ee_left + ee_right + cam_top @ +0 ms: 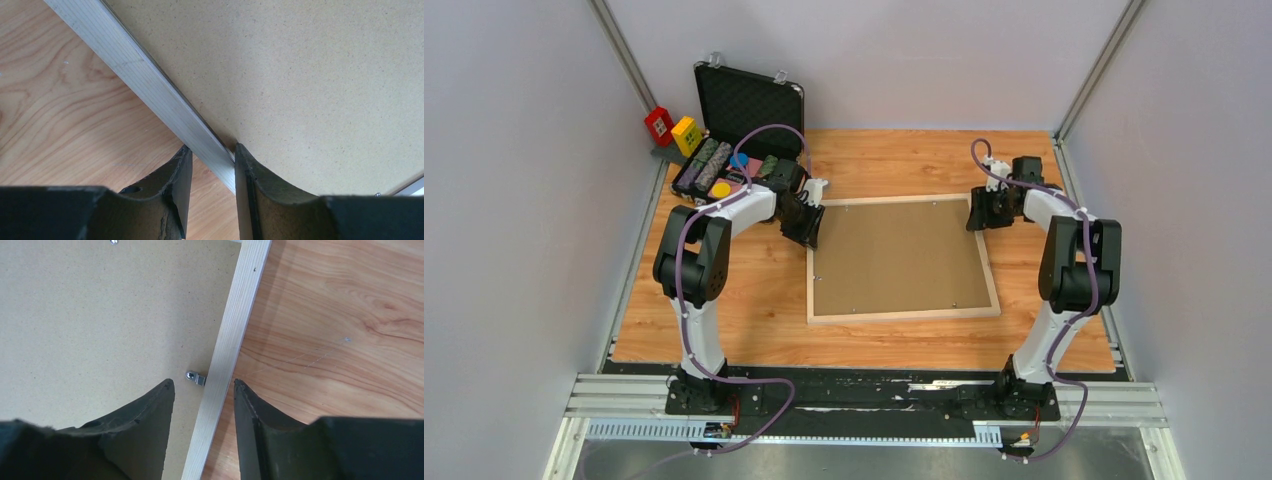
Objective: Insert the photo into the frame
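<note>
From above: a pale wooden frame (904, 315) lies flat and back up on the desk (754, 320). A brown board (899, 258) fills its opening. The left pincer (809, 228) sits at the frame's far left corner and the right pincer (980, 212) at its far right corner. A black case (749, 100) stands open beyond the frame's far left corner, apart from it.

Left wrist: the frame's rail (150, 80) runs diagonally between the two fingers of the left pincer (211, 150). They are still partly open around it, not yet holding the frame. The board (300, 75) lies inside the rail and the desk (75, 125) outside it.

Right wrist: the right pincer (203, 382) straddles the frame's rail (240, 305), moderately wide and gripping nothing. Its outer finger is at the rail's desk side. Its inner finger hangs over the board (100, 315), clear of the rail. A small metal clip (196, 377) rests on the board against the rail.
</note>
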`<state>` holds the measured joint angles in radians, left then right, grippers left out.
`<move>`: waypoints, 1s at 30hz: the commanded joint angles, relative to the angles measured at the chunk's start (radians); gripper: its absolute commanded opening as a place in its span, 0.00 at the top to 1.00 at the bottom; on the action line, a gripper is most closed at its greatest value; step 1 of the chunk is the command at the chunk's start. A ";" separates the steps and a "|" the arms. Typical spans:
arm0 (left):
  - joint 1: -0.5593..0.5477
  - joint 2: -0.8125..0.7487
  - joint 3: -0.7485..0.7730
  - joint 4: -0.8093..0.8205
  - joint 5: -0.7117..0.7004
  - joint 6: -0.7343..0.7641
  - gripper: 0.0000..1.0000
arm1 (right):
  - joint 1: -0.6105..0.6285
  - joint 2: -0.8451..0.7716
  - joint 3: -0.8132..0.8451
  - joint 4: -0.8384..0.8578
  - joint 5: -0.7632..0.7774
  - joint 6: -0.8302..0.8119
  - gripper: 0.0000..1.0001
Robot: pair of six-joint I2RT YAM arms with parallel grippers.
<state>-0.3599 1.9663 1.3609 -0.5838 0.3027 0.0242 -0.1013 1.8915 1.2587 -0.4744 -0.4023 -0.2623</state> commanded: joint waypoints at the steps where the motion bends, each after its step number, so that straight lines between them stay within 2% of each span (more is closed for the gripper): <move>1: -0.020 0.027 0.021 0.019 0.052 0.032 0.59 | -0.002 -0.074 0.010 0.016 0.010 0.014 0.53; 12: -0.020 0.025 0.021 0.020 0.065 0.027 0.59 | -0.036 -0.150 -0.054 0.015 0.021 0.041 0.47; 24: -0.020 0.014 0.009 0.033 0.070 0.026 0.59 | -0.050 -0.323 -0.128 0.022 0.153 0.086 0.38; 26: -0.020 0.013 0.009 0.036 0.069 0.026 0.59 | -0.056 -0.342 -0.143 0.021 0.172 0.091 0.30; 27: -0.020 0.013 0.009 0.037 0.070 0.025 0.59 | -0.061 -0.353 -0.151 0.021 0.176 0.094 0.22; 28: -0.020 0.013 0.010 0.039 0.071 0.024 0.59 | -0.066 -0.363 -0.159 0.021 0.181 0.104 0.06; 29: -0.020 0.014 0.011 0.039 0.071 0.023 0.59 | -0.073 -0.371 -0.165 0.021 0.181 0.112 0.01; 30: -0.020 0.016 0.013 0.039 0.072 0.022 0.59 | -0.081 -0.380 -0.173 0.020 0.175 0.120 0.00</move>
<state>-0.3599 1.9678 1.3624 -0.5785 0.3130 0.0238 -0.1570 1.5646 1.1099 -0.4736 -0.2623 -0.1822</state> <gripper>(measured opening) 0.416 0.955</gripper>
